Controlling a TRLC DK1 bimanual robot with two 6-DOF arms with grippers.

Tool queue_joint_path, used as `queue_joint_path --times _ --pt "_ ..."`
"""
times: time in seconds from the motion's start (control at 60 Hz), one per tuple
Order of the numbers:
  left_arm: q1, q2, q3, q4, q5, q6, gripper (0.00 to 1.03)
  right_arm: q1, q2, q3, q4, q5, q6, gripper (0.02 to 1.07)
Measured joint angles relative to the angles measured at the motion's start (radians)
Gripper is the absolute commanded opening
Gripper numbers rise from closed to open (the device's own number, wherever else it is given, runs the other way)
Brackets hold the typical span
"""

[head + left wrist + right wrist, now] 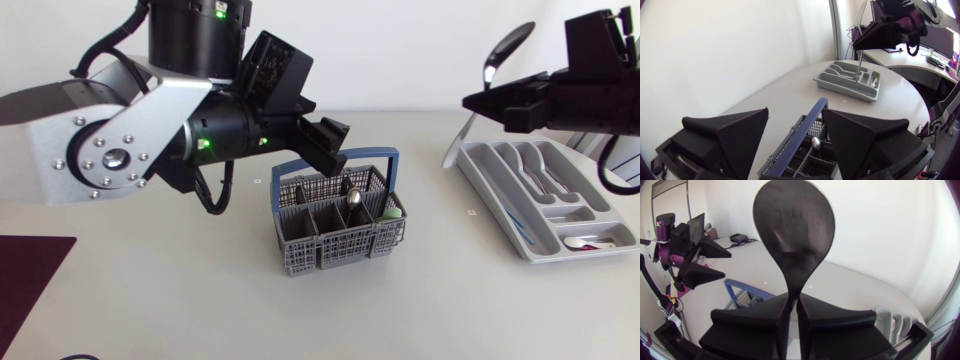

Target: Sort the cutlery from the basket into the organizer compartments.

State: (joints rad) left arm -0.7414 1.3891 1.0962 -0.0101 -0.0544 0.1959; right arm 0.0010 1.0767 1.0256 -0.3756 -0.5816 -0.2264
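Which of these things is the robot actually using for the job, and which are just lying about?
For the job: cutlery basket, upright spoon inside it, organizer, held spoon clamped in the right jaws.
Lying about: dark maroon mat on the table.

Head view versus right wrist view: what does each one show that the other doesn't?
Only the head view shows inside the grey basket, where a spoon stands, the cutlery lying in the organizer, and a maroon mat. Only the right wrist view shows up close the right end effector pinching the held spoon from both sides at its neck. Both show that spoon raised, the basket's blue handle, part of the organizer, and the left end effector.
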Motion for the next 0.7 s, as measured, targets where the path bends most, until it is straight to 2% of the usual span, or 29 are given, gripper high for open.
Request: queue_joint_path --times 0.15,0.333,0.7 --pt "-0.010 -0.002 -0.004 -0.043 0.000 0.035 0.78 -0.200 0.066 0.019 -0.084 -0.029 -0.115 0.08" --pt "-0.069 0.013 -0.005 -0.089 0.000 0.093 0.77 -0.368 0.206 0.097 -0.157 -0.040 -0.250 0.08" --pt "-0.125 0.087 -0.003 -0.146 0.000 0.150 0.77 -0.557 0.539 0.398 -0.338 -0.005 -0.446 0.08"
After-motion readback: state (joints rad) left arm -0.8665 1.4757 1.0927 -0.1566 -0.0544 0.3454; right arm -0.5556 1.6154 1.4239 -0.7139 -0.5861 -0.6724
